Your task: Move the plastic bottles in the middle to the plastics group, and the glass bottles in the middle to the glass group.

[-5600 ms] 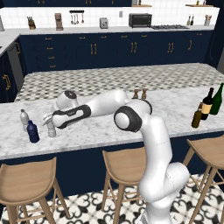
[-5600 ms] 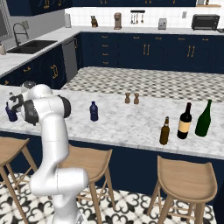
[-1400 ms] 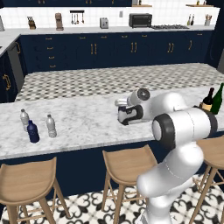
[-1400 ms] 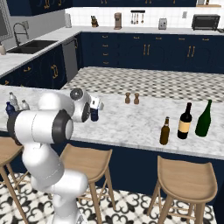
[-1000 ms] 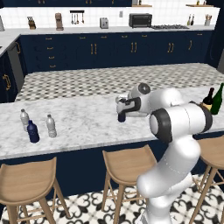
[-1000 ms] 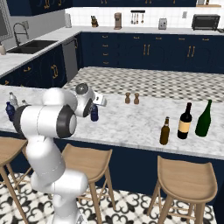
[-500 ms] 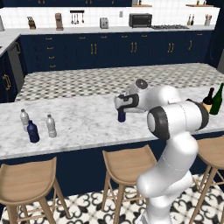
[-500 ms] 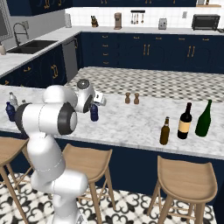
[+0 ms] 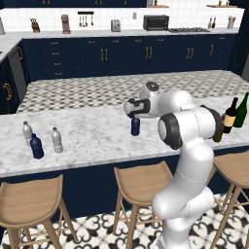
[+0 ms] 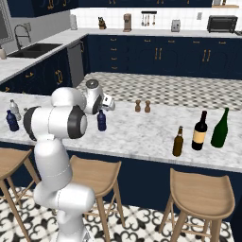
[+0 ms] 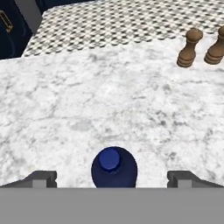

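Note:
A dark navy plastic bottle (image 9: 135, 127) (image 10: 101, 121) stands alone in the middle of the marble counter. My gripper (image 9: 133, 114) (image 10: 102, 109) hangs right over it, open. In the hand view I look down on the bottle's cap (image 11: 110, 159), with one fingertip (image 11: 42, 178) wide on each side and not touching. The plastics group (image 9: 36, 146) at the far left holds two clear bottles and a navy one. The amber glass bottle (image 10: 178, 141) stands just left of the dark labelled wine bottle (image 10: 200, 131) and the green one (image 10: 220, 128).
Two brown wooden shakers (image 10: 142, 106) (image 11: 189, 49) stand behind the navy bottle, near the back edge of the counter. Wooden stools (image 9: 139, 180) line the counter's front edge. Bare marble lies between the navy bottle and the left group.
The arm has swung from the left group, where it left a clear bottle, to the middle. In the last second the hand settled over the navy bottle, which has not moved.

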